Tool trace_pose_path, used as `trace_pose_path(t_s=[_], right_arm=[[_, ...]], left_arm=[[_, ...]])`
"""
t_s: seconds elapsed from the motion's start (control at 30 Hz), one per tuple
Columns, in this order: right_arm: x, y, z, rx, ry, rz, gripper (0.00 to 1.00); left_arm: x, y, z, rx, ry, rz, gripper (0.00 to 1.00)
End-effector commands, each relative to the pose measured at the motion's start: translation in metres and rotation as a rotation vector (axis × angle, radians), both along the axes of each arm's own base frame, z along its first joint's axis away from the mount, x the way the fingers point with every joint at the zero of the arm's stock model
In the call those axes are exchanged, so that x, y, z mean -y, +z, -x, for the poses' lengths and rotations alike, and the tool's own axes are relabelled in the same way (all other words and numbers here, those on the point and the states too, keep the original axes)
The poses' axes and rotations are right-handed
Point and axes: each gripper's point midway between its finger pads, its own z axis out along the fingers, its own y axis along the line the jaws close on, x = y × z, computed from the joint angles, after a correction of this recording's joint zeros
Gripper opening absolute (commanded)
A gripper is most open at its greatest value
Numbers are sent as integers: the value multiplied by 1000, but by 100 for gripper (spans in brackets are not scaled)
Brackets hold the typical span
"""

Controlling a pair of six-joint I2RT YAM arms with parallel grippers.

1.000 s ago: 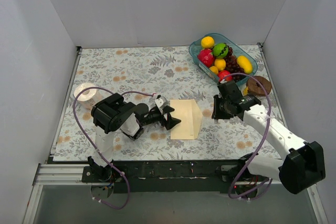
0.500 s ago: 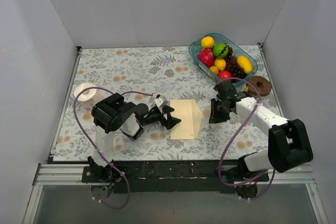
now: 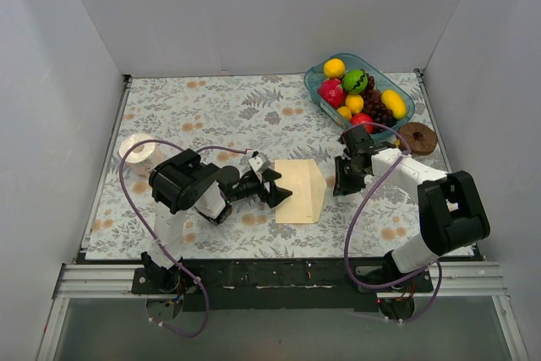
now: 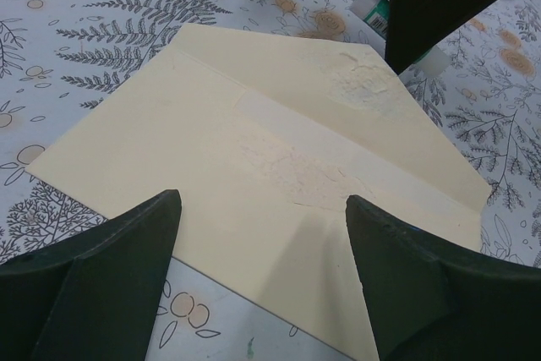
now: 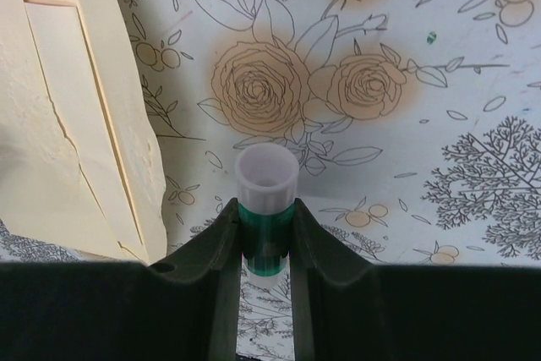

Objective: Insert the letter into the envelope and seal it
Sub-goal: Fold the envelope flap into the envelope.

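1. Envelope [image 3: 297, 196] lies flat at the table's middle with its pointed flap [image 3: 319, 177] open toward the right arm. No salmon letter shows, so I cannot tell whether it is already inside.
2. Left gripper [image 3: 280, 189] is spread wide at the envelope's left edge. I judge it should press the body down so the paper cannot slide.
3. Right gripper [image 3: 340, 182] is clamped on a green glue stick [image 5: 266, 188], just beside the flap's tip and off the paper. Sealing well likely means light, even strokes along the flap's border. I cannot tell whether its white end is a cap.
4. A clear blue tray [image 3: 310, 86] at the far right holds an orange [image 3: 335, 68], a green fruit [image 3: 355, 81], a red one [image 3: 331, 93], dark grapes [image 3: 374, 106] and a lemon [image 3: 393, 103].
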Motion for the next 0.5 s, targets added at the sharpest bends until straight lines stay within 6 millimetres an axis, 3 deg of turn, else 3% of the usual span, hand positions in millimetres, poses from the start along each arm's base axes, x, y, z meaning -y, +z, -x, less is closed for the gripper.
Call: trace_pose_path(t_s=[0.0,0.47], right_arm=[[-16,12,-22,59,38,-68,1],[-52,32,-32,125,134,-263,1]], left_arm=[[-43,-103,41,-364,73,-249,80],[-43,-109,46,-383,57,-261,80]])
